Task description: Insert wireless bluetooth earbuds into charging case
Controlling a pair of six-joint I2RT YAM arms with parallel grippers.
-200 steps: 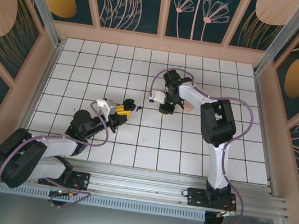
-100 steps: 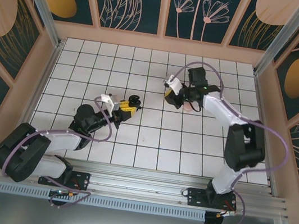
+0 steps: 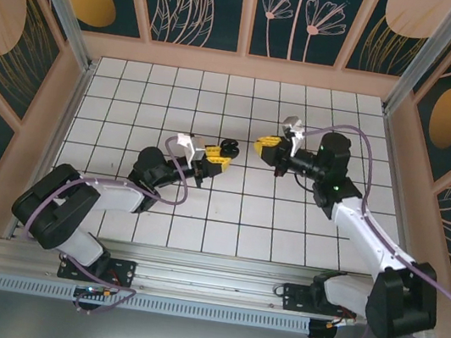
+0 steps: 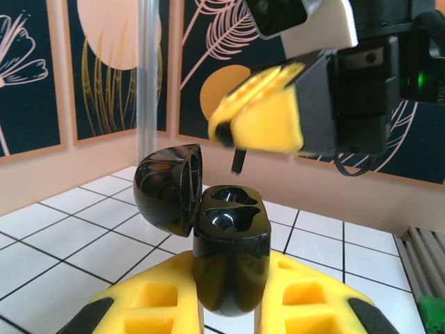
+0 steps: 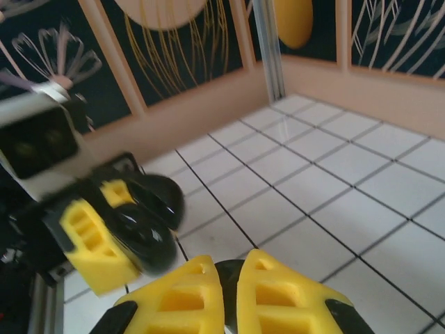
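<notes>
**Two shut grips, one narrow gap**

Clamped tight in the left end effector (image 4: pixel 229 313), low centre of the left wrist view: the charging case (image 4: pixel 229 240), upright, lid hinged open to the left, both wells bare and facing up. Pinched in the right end effector (image 5: pixel 230 291), fingers together on it: a black earbud (image 4: pixel 238 161), thin stem hanging just above the case and apart from it. Both lifted off the white tiled surface (image 3: pixel 286 221), near mid-frame from above.

Likely troubles:
- Stem meeting the rim rather than a well, from a slight sideways offset.
- Bud entering the wrong well or turned wrong, so not seating.
- Open lid nudged shut by a descending yellow finger.
- Case twisting in its clamp under a downward push.
- Tiny bud slipping free and dropping to the tiles.

Glossy black plastic on the case, pebble-rounded, with domed lid and smooth scooped wells. Yellow fingers wedge-shaped, pocketed with hollow cells, seemingly soft. Matte white tiles, dark grout lines.
</notes>
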